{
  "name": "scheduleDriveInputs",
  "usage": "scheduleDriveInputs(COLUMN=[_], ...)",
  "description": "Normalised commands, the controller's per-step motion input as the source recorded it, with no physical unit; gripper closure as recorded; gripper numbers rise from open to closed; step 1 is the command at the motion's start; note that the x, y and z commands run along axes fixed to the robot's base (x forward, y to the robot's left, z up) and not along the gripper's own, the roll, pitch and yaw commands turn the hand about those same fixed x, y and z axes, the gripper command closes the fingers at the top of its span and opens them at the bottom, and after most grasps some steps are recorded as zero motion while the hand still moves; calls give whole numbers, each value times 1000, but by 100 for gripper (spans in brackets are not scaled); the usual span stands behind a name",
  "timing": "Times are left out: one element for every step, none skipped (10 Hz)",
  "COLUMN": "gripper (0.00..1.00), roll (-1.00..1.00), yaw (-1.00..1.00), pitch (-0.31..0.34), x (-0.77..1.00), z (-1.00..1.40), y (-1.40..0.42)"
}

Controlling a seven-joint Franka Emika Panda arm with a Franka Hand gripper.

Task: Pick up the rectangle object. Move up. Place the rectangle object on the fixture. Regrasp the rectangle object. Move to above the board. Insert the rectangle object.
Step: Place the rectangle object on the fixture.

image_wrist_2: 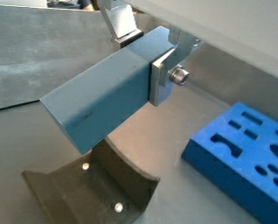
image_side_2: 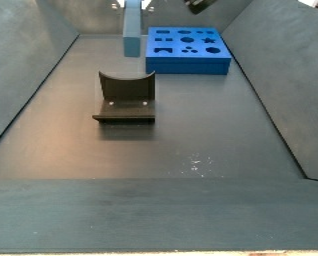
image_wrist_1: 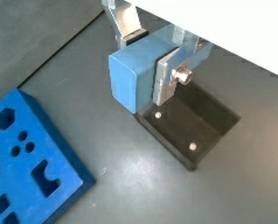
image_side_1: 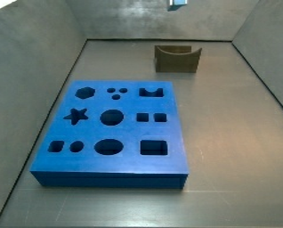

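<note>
Gripper: in both wrist views the gripper [image_wrist_1: 148, 54] is raised above the floor, over the fixture; in a side view only its lower tip shows at the top edge [image_side_2: 131, 5]
Fingers: flat silver plates; one finger [image_wrist_1: 167, 77] lies flat against the side of the rectangle object, with a round screw head on it; they are pinching the rectangle object between them
Rectangle object: pale blue block [image_wrist_1: 135, 77] held in the air, clear of the floor; in a wrist view it reaches out long from the fingers [image_wrist_2: 100, 98]; in a side view it hangs upright above the fixture [image_side_2: 130, 38]
Fixture: dark notched block [image_wrist_1: 191, 124] on the floor right under the held block, not touching it; 2 pale screws show on its base plate; in a side view it stands near the far wall [image_side_1: 176, 58]
Board: bright blue slab with dark shaped holes [image_side_1: 110, 134], lying flat on the floor, well apart from the fixture [image_side_2: 123, 98]; in a wrist view one corner of it shows [image_wrist_1: 27, 157]
Floor: dark grey, walled on the sides [image_side_2: 202, 140]
</note>
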Motion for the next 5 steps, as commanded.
scheduleDriveInputs(gripper=[100,100,100,100,100], roll=[-1000,-1000,-1000,-1000,-751], yaw=[-195,-208,-243,-262,-178], pitch=[209,214,202,179,97], x=[246,169,62,49,64], z=[-22,-25,-18,-12,-19], y=[47,49,51,46,46])
